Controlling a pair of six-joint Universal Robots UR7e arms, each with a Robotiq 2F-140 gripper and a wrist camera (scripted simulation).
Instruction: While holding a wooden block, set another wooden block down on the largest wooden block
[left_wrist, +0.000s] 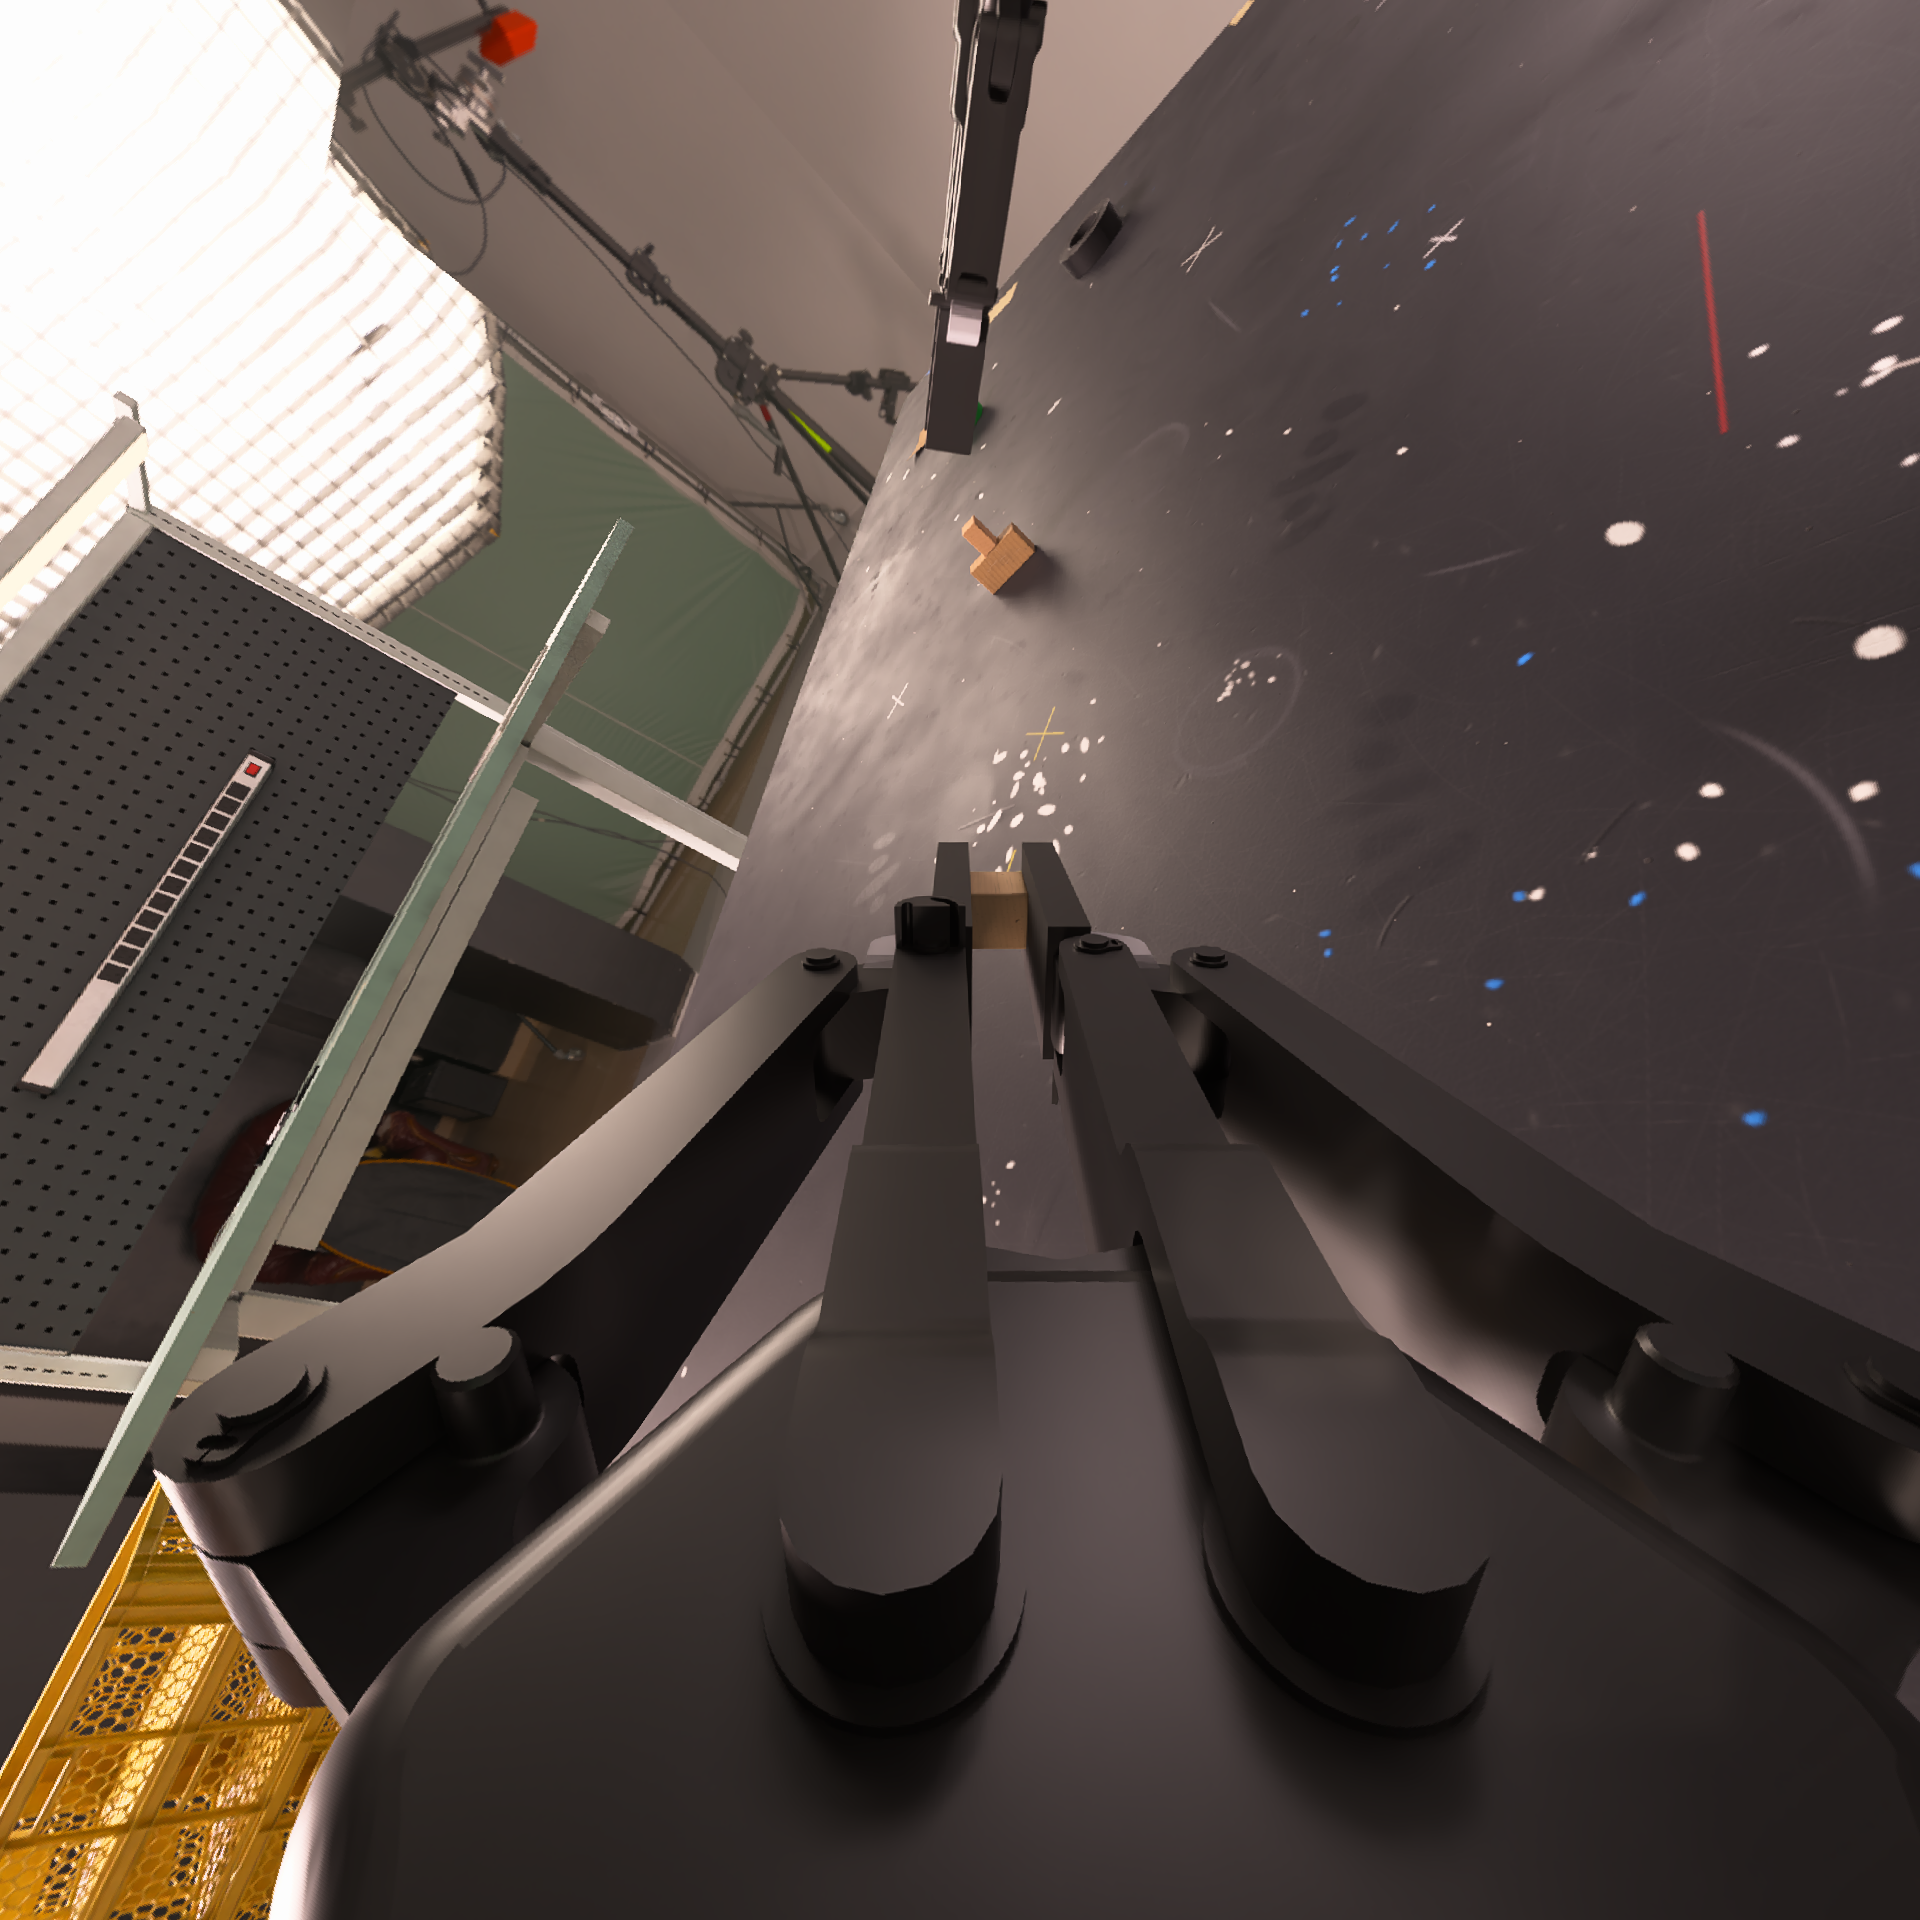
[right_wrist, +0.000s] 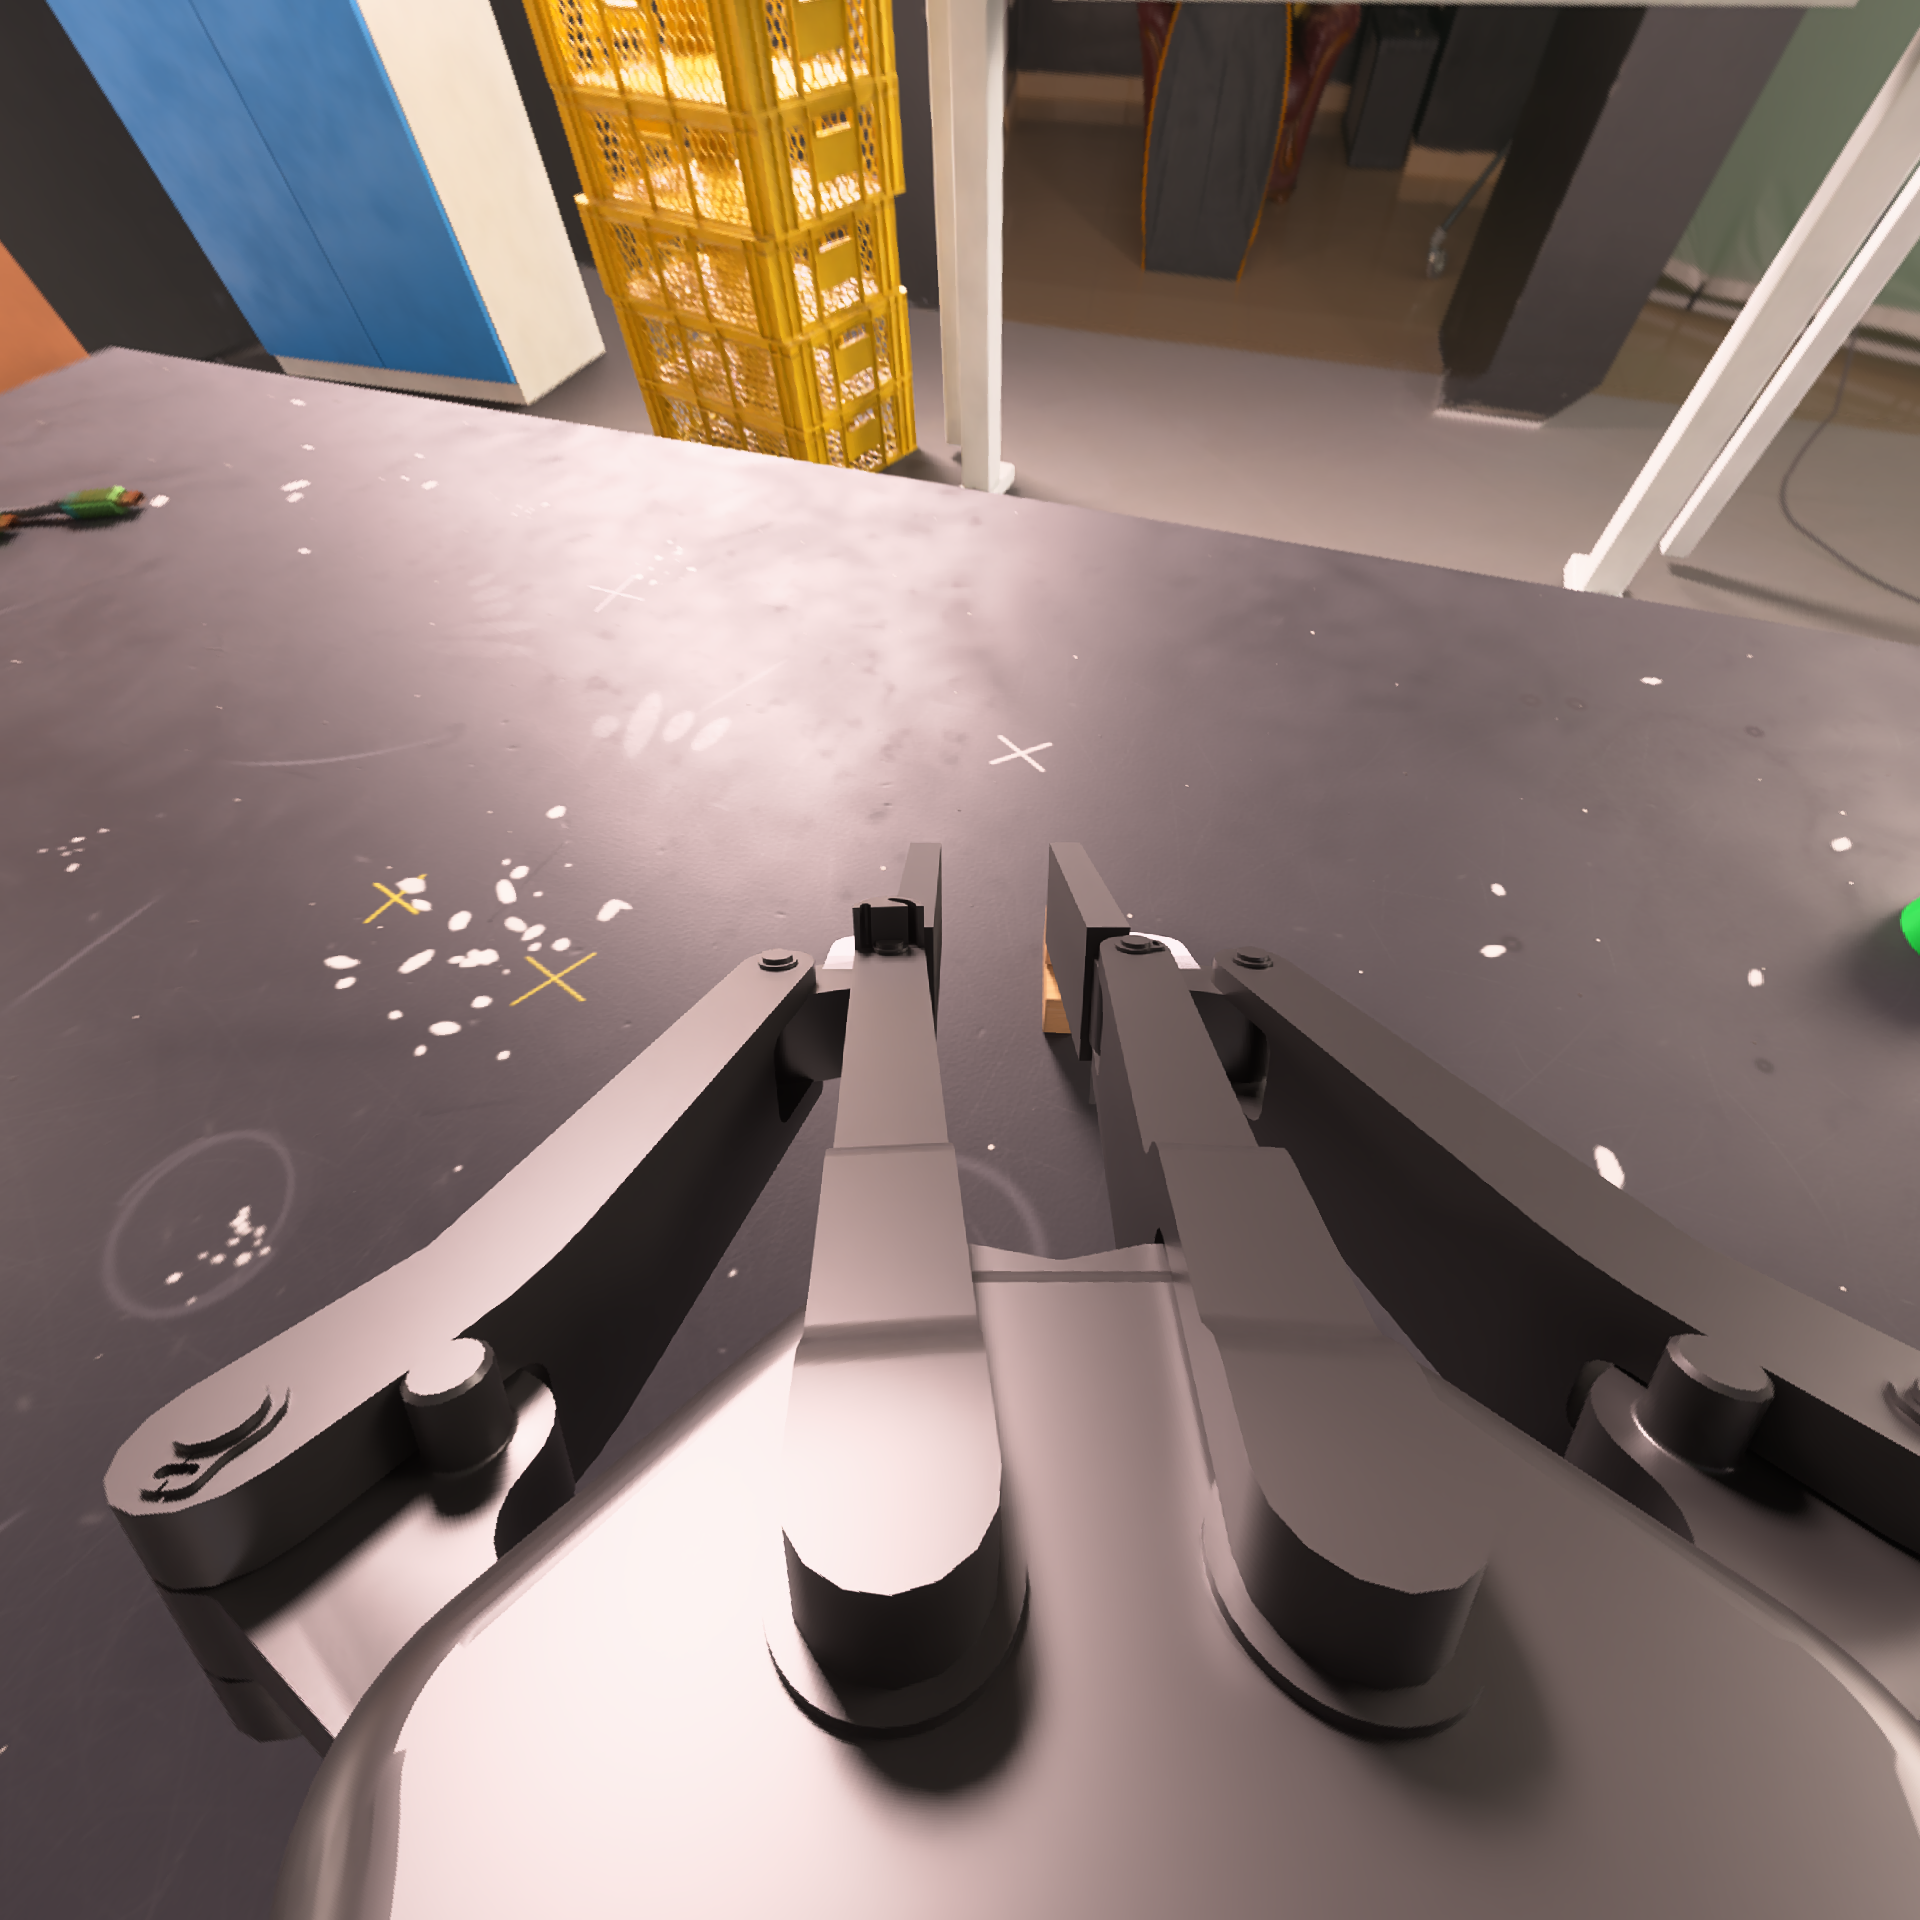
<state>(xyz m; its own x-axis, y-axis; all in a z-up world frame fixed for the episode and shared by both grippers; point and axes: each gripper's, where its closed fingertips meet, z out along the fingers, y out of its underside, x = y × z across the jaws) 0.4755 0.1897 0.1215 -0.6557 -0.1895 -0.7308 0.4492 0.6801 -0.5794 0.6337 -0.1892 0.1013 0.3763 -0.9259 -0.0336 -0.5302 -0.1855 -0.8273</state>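
Note:
In the left wrist view my left gripper (left_wrist: 995, 862) is shut on a small wooden block (left_wrist: 997, 909), held above the dark table (left_wrist: 1455, 727). Farther off, a small wooden block lies on a larger wooden block (left_wrist: 1000, 556) on the table. The right gripper (left_wrist: 956, 416) hangs beyond that stack, apart from it. In the right wrist view my right gripper (right_wrist: 992, 873) is open with nothing between its fingers. A sliver of a wooden block (right_wrist: 1055, 997) shows on the table beside its right finger; the rest is hidden.
Stacked yellow crates (right_wrist: 748, 229) and a white post (right_wrist: 971, 239) stand past the table's far edge. A green object (right_wrist: 1912, 925) sits at the right edge, a green cable end (right_wrist: 99, 504) at far left. A black ring (left_wrist: 1091, 239) lies on the table.

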